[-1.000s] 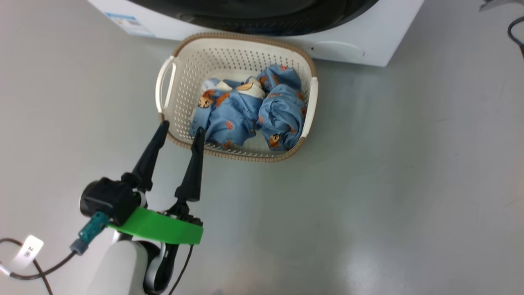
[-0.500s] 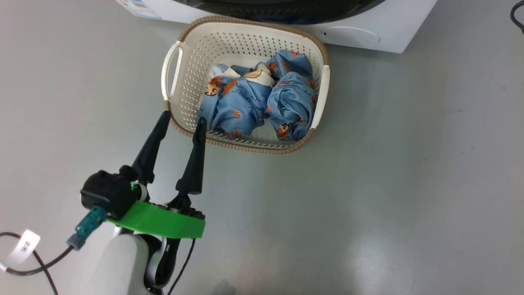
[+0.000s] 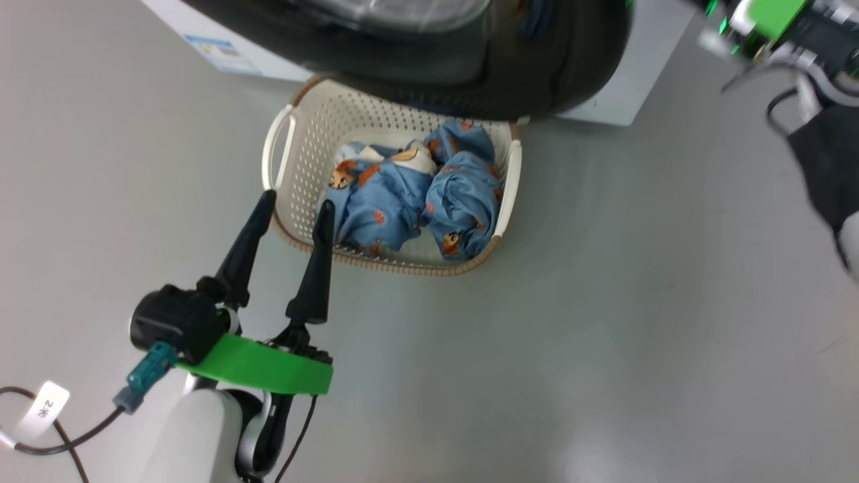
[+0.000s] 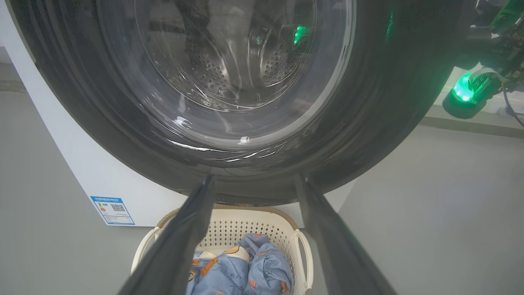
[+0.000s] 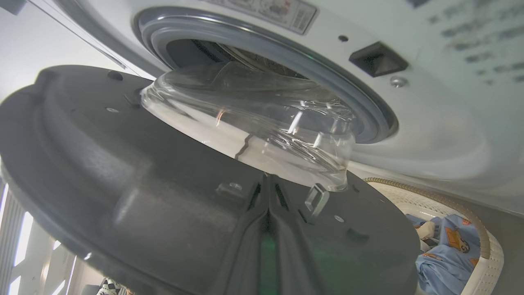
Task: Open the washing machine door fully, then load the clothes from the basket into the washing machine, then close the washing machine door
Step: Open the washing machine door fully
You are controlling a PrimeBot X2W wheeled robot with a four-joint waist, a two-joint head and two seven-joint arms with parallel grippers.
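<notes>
Two tools: left tool [image 3: 297,200] gapes empty; right tool [image 5: 268,179] closed against door [image 5: 123,184].

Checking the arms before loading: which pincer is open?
The left pincer: its two dark fingers stand spread apart by the basket rim. The right pincer is shut tight in front of the washing machine door, at its inner face.

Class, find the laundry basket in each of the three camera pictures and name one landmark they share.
Head view: basket upper middle, far end under the door and its black rim.
Left wrist view: basket bottom centre, below the door.
Right wrist view: basket lower right corner, beside the door's edge.
Shared landmark: the blue clothes lying in it.
</notes>
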